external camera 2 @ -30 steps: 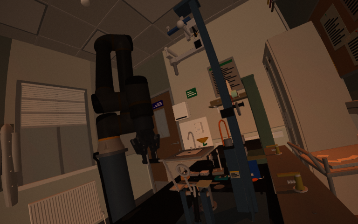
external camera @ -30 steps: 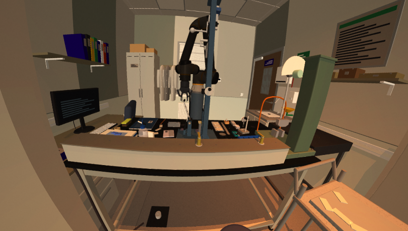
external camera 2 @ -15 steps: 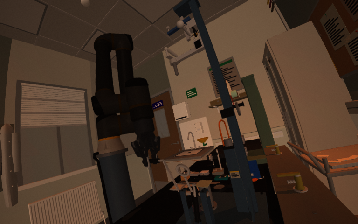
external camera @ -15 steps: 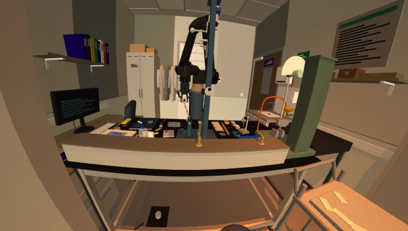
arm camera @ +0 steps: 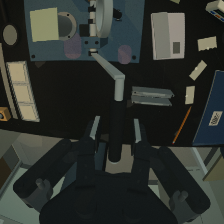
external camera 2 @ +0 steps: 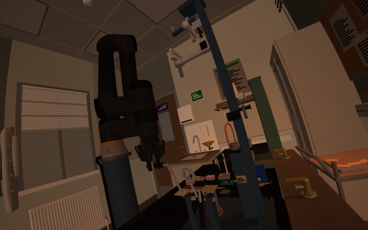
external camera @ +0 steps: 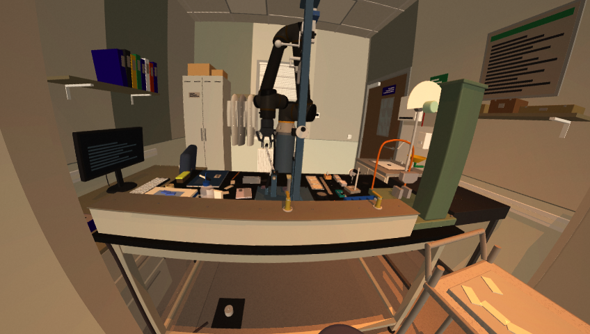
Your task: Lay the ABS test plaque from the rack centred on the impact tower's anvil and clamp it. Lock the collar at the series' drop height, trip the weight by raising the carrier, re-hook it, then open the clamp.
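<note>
The clamp lever's dark handle grip (arm camera: 116,132) runs between the fingers of my gripper (arm camera: 115,131), which stands open around it without gripping. The grey lever arm (arm camera: 108,66) leads from the grip down to the clamp block (arm camera: 93,44) and its ring (arm camera: 103,16) on the impact tower's blue base plate (arm camera: 84,30). The pale ABS plaque (arm camera: 43,24) lies on the anvil (arm camera: 65,25) at the left of the base. From the side, my gripper (external camera: 265,142) (external camera 2: 152,158) hangs above the bench, left of the tower's blue column (external camera: 301,103) (external camera 2: 230,108). The collar (external camera 2: 234,115) sits partway up the column.
The blue column rises close to my right, with the carrier (external camera 2: 194,29) high on it. On the black bench lie a plaque rack (arm camera: 22,90), two grey bars (arm camera: 152,96), a pencil (arm camera: 181,126), a blue notebook (arm camera: 210,112) and a grey box (arm camera: 168,35).
</note>
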{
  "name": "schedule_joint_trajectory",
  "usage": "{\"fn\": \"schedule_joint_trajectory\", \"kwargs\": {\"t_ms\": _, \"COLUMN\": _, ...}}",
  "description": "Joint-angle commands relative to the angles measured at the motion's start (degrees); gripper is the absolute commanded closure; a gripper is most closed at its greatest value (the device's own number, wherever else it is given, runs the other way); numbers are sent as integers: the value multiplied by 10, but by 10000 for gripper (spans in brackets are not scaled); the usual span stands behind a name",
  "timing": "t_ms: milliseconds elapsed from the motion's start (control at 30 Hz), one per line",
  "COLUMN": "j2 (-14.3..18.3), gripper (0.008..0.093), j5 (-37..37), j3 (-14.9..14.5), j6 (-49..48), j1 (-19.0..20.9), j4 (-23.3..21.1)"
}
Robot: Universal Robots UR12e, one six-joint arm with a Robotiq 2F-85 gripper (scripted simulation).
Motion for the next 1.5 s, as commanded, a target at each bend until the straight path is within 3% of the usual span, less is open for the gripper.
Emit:
{"fn": "schedule_joint_trajectory", "kwargs": {"t_ms": 0, "j2": 0, "gripper": 614, "j5": 0, "j3": 0, "j6": 0, "j1": 0, "j4": 0}}
{"fn": "schedule_joint_trajectory", "kwargs": {"t_ms": 533, "j2": 0, "gripper": 934, "j5": 0, "j3": 0, "j6": 0, "j1": 0, "j4": 0}}
{"fn": "schedule_joint_trajectory", "kwargs": {"t_ms": 1467, "j2": -4, "gripper": 934, "j5": 0, "j3": 1, "j6": 5, "j1": 5, "j4": 2}}
